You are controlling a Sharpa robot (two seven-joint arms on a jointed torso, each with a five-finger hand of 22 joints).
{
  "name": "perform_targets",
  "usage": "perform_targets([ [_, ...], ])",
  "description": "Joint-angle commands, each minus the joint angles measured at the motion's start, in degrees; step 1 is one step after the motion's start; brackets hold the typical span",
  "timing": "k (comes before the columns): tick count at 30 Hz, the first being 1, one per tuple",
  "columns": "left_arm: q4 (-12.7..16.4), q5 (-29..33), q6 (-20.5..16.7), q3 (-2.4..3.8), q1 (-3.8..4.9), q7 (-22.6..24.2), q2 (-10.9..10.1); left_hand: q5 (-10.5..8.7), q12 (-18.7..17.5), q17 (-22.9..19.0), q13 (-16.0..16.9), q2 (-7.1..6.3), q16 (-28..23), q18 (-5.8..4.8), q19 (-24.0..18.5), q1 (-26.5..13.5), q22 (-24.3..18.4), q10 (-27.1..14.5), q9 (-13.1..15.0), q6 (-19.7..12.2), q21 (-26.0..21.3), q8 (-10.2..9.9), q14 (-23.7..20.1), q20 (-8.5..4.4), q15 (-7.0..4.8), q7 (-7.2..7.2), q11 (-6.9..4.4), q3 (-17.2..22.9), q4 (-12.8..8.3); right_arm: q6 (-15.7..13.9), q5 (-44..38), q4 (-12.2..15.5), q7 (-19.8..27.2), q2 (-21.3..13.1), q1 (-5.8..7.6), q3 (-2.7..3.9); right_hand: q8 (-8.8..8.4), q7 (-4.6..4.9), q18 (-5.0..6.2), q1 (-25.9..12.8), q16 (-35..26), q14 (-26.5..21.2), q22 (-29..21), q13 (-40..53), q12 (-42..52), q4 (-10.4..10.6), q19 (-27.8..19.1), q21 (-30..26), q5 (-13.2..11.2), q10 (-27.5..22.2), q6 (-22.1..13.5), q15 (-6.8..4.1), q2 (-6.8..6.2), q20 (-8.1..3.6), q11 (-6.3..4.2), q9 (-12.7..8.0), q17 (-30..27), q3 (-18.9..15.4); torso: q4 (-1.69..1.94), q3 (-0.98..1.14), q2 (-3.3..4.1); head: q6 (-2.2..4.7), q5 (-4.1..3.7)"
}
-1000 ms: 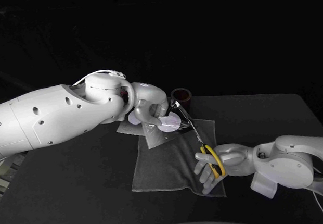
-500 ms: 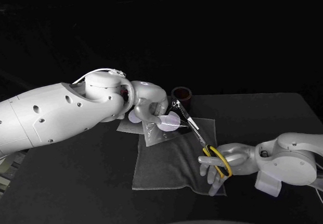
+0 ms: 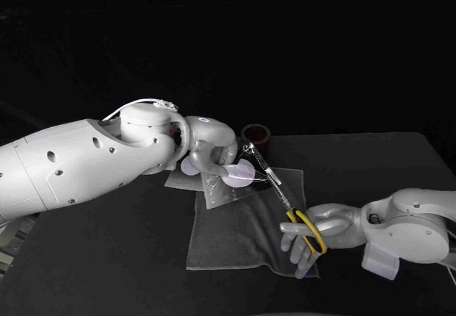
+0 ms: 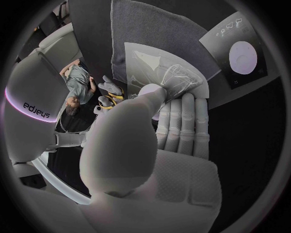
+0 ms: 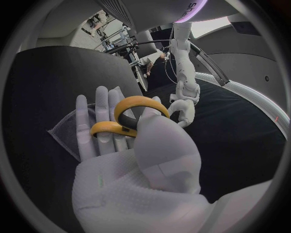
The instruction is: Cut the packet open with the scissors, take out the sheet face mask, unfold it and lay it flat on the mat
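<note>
left hand point(image 3: 215, 157) pinches the flat translucent plastic packet point(image 3: 218, 192) above the grey cloth mat point(image 3: 229, 239), right hand point(image 3: 321, 232) grips yellow-handled steel scissors point(image 3: 284, 198) at its edge, where floppy film could fold between the blades uncut.

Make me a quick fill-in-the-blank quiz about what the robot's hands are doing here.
The left hand holds up the translucent ___.
The right hand grips scissors with ___ handles.
The scissors' blades point toward the ___ hand.
A grey ___ lies spread on the black table.
Missing words: packet; yellow; left; mat.
</note>
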Motion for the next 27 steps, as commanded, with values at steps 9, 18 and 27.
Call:
perform_targets([
  [9,0.7,-0.6,0.2,-0.06,0.05,0.9,0.2,0.20,-0.1,-0.1,0.1,0.70,-0.3,0.75,-0.3,0.0,0.0,0.3,0.4,0.3,0.1,0.1,-0.1,-0.19,-0.38,-0.27,-0.16,7.8,-7.5,-3.0,-0.2,0.1,2.6,0.7,0.23,0.08,-4.02,3.43,3.17,-2.8,-4.8,-9.2,0.0,-3.9,-3.7,0.4,-5.1,-3.3,-0.1,-8.0,-6.7,3.75,-3.75,2.72,3.56,-0.2,-3.7,0.8,0.07,-0.08,0.02,0.20,-0.16],
  [18,1.0,-0.9,0.2,-0.08,0.05,1.1,0.2,0.20,-0.1,-0.1,0.1,0.72,-0.4,0.75,-0.3,0.0,0.0,0.3,0.4,0.3,0.1,0.1,-0.1,-0.20,-0.39,-0.30,-0.16,7.9,-7.5,-2.4,-0.2,0.1,2.8,1.1,0.27,0.09,-3.92,3.71,3.12,-3.5,-5.0,-10.4,0.1,-4.5,-3.6,0.5,-5.6,-3.6,-0.1,-8.7,-7.3,4.08,-4.67,2.92,3.82,-0.3,-4.4,2.4,0.03,-0.07,0.01,0.18,-0.07],
  [27,0.8,-1.2,0.0,-0.10,0.05,1.1,0.2,0.20,-0.1,-0.1,0.1,0.78,-0.4,0.75,-0.4,0.0,0.0,0.3,0.4,0.4,0.1,0.1,-0.1,-0.24,-0.42,-0.36,-0.18,7.9,-7.5,1.9,-0.3,0.1,2.0,0.7,0.45,0.09,-3.51,3.95,2.90,-5.1,-5.0,-12.3,0.0,-5.5,-2.8,0.5,-7.3,-4.7,-0.2,-9.3,-7.9,4.53,-6.94,3.14,4.10,-0.5,-5.9,5.8,0.03,-0.09,-0.01,0.14,-0.03],
])
